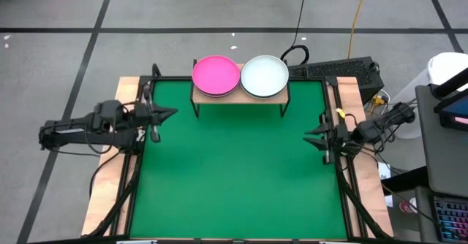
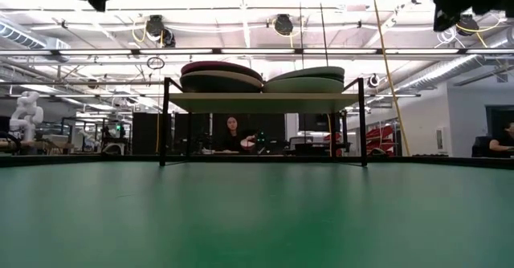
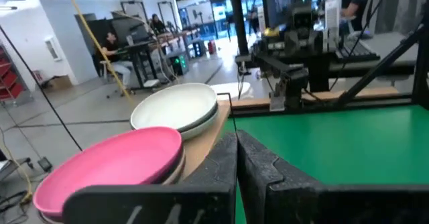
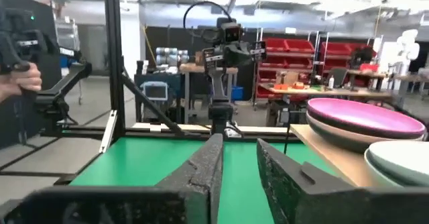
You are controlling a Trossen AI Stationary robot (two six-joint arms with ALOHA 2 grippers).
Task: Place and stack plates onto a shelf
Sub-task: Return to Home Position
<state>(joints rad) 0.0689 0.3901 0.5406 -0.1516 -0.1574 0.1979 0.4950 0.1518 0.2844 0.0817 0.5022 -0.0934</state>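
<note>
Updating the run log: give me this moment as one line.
shelf: magenta plate tops left stack, whitish plate tops right stack | left gripper: left mat edge, empty | right gripper: right mat edge, empty

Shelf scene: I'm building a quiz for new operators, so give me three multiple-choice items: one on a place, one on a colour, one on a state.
1. Where are the plates?
A) in a drawer
B) in two stacks on the shelf
C) in a tool

2. In the high view, what colour is the top plate of the left-hand stack?
A) black
B) yellow
C) pink

3. What is the left tool doing?
A) holding nothing, off to the left of the shelf
B) gripping a plate
C) pressing on the shelf

Key: B, both stacks sit on the wooden board. C, the pink plate tops that stack. A, it grips nothing; the right tool waits on the right.
</note>
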